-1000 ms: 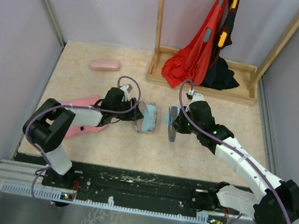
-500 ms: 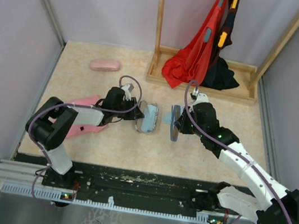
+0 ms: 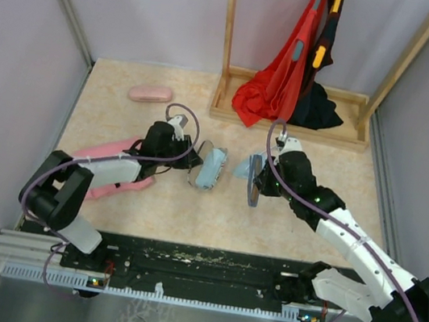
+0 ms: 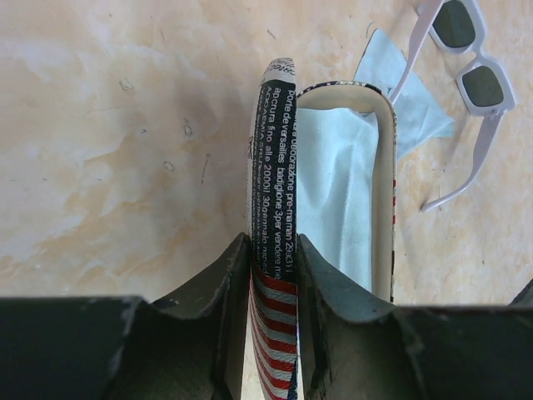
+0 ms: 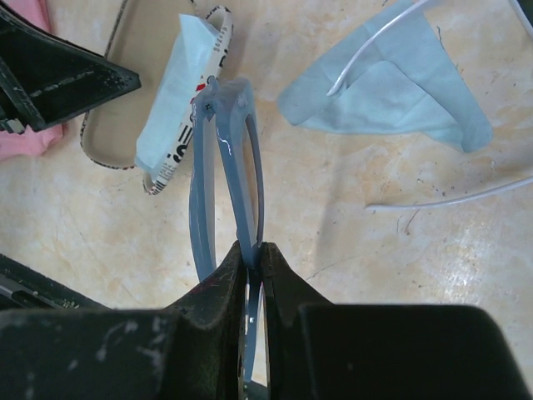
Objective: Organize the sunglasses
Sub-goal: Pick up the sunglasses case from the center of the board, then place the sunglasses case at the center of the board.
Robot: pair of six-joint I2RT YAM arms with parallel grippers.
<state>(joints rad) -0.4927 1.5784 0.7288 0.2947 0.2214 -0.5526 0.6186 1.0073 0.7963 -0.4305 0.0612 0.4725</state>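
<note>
The left gripper (image 4: 273, 252) pinches one wall of the open flag-printed case (image 4: 275, 142), and over the last second it has closed on the case and slanted it; a light-blue cloth (image 4: 337, 183) lies inside. The right gripper (image 5: 252, 250), fingers pressed together on the rim of the grey-framed glasses (image 3: 253, 185), has drifted a little to the right, holding them on edge near the case (not yet over its mouth); I judge the insertion is being lined up. The white sunglasses (image 4: 475, 57) lie unheld on the table (image 3: 123, 122) beyond the case.
</note>
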